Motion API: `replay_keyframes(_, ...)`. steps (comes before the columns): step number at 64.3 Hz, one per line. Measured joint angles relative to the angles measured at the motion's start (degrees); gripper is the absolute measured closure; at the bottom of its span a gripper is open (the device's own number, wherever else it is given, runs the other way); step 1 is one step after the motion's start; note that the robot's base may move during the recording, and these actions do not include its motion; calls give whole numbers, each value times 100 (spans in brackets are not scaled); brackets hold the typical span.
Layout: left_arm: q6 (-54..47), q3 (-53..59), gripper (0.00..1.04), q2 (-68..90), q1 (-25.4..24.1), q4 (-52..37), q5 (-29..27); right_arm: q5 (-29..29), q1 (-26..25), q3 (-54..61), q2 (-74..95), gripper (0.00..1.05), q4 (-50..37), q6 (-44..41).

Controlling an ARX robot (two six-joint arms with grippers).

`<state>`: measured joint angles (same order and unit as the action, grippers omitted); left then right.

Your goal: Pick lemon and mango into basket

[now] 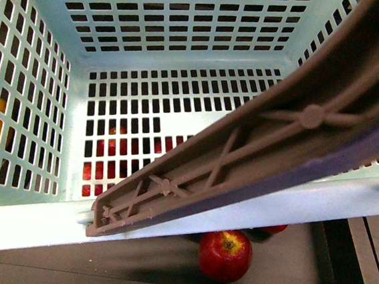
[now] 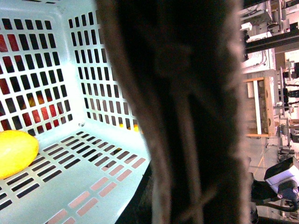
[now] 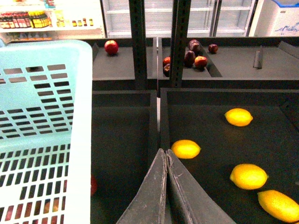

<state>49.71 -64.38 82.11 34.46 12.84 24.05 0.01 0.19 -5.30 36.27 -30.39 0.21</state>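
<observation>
The aqua basket fills the front view, with its brown handle crossing it slantwise. In the left wrist view the handle blocks the middle; my left gripper is shut on it and its fingers are hidden. A smooth yellow fruit lies on the basket's slotted floor; lemon or mango, I cannot tell. My right gripper is shut and empty beside the basket wall, its tips just short of a lemon. Several more lemons lie in the same dark bin.
A red apple lies on the dark shelf under the basket's near rim. Dark uprights and a bin divider stand ahead of the right gripper. Another red apple and dark fruits sit in the back bins.
</observation>
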Motion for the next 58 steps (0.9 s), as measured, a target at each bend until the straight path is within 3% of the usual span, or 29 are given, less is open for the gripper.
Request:
replay_keyframes(12, 0, 0, 100, 0, 0, 0, -2, -2, 0, 142, -396, 99, 236, -4)
replay_keyframes(47, 0, 0, 100, 0, 0, 0, 0, -2, 0, 144, -450, 8, 240, -2)
replay_keyframes(58, -24, 0, 100, 0, 50, 0, 17, 24, -7, 146, -450, 9, 240, -4)
